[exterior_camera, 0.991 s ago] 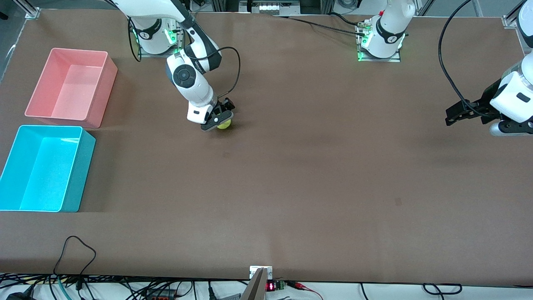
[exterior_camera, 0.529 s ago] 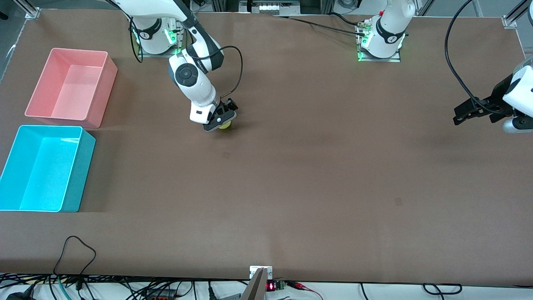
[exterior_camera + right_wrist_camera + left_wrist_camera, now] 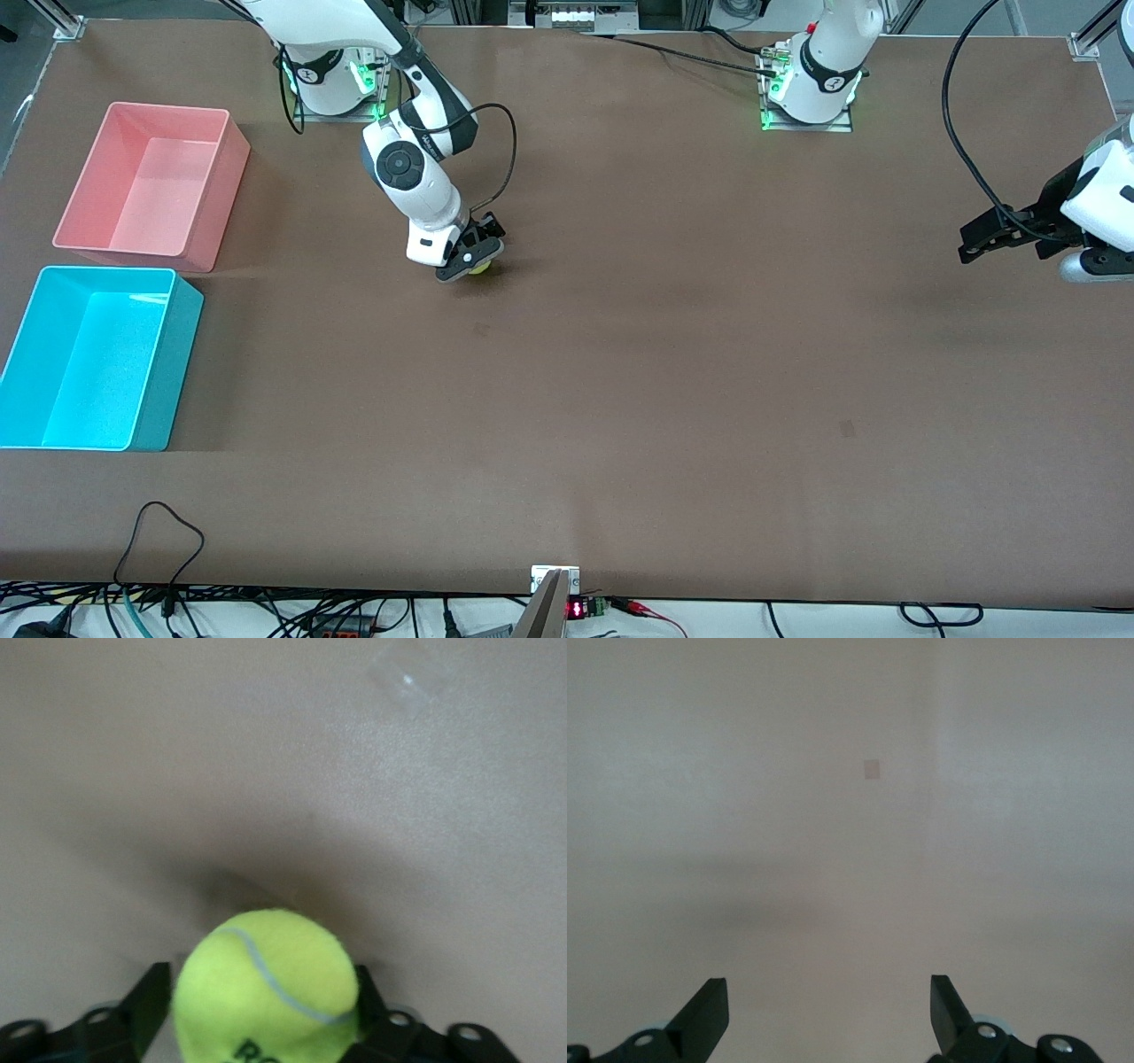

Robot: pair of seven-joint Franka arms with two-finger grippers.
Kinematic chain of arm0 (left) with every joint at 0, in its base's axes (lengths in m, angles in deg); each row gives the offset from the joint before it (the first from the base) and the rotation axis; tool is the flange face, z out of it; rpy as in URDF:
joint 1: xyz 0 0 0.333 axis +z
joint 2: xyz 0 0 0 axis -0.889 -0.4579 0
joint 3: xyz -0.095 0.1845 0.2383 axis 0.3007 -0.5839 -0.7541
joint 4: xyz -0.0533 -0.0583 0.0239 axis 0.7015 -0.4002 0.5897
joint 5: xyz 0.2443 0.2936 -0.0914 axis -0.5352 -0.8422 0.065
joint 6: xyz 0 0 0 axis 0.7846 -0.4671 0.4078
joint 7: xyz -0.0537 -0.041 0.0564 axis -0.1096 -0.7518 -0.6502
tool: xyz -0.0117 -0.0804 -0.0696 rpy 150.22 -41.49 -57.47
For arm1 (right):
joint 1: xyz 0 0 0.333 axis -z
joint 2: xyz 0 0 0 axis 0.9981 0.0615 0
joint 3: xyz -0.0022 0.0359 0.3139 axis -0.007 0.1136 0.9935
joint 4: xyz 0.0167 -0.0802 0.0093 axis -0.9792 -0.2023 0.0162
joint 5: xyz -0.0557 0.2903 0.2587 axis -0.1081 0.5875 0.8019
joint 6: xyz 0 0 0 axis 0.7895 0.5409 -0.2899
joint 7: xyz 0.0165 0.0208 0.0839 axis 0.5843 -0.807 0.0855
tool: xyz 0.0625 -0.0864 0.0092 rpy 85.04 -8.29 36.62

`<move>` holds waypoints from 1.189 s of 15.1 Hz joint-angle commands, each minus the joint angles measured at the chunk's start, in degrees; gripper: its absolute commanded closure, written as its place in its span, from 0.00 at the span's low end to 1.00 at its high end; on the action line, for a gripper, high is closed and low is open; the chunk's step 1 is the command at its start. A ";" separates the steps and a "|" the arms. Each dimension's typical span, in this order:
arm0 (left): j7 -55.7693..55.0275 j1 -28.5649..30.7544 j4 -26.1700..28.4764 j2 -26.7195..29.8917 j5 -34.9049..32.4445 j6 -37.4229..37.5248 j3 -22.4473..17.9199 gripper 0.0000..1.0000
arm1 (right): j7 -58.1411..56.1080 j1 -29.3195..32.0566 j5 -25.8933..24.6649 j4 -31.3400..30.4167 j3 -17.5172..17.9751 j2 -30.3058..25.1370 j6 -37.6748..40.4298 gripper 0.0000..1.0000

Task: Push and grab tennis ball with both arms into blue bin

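Observation:
The yellow-green tennis ball (image 3: 479,265) sits between the fingers of my right gripper (image 3: 473,256), low over the brown table near the right arm's base. In the right wrist view the ball (image 3: 266,992) fills the space between both black fingers (image 3: 146,997), which are closing in on its sides. My left gripper (image 3: 983,237) hangs open and empty above the table at the left arm's end; its wrist view shows two spread fingertips (image 3: 709,1010) over bare table. The blue bin (image 3: 182,354) stands at the right arm's end, nearer the front camera than the pink bin.
A pink bin (image 3: 226,190) of like shape stands beside the blue bin, farther from the front camera. Cables lie along the table's front edge (image 3: 159,532). A small pale mark (image 3: 873,769) shows on the table under the left gripper.
My right gripper has closed in on the ball and shifted slightly around it. The left arm drew away toward its end of the table, then came back a little.

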 commanded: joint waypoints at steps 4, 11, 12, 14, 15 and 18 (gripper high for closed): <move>0.48 0.31 -0.59 -0.01 0.90 0.91 0.20 0.00 | 0.05 0.25 0.27 2.00 -0.51 0.10 -0.03 0.92; 0.48 0.04 -0.59 0.16 0.90 1.26 0.29 0.00 | 0.31 6.56 0.44 13.41 -4.73 -4.65 20.75 0.93; 0.48 0.04 -0.59 0.16 0.90 1.26 0.29 0.00 | 0.22 8.15 0.27 16.04 -4.90 -5.09 25.24 0.93; 0.48 -0.22 -0.68 0.16 0.90 1.18 0.29 0.00 | -0.48 9.74 -0.52 19.92 -8.31 -5.79 32.63 0.92; 0.48 -0.31 -0.68 0.16 0.90 1.18 0.37 0.00 | -0.39 9.75 -0.78 20.46 -11.11 -6.40 34.75 0.91; 0.48 -0.31 -0.68 0.16 0.99 1.18 0.37 0.00 | -2.05 10.36 -6.66 21.52 -20.09 -7.55 36.62 0.91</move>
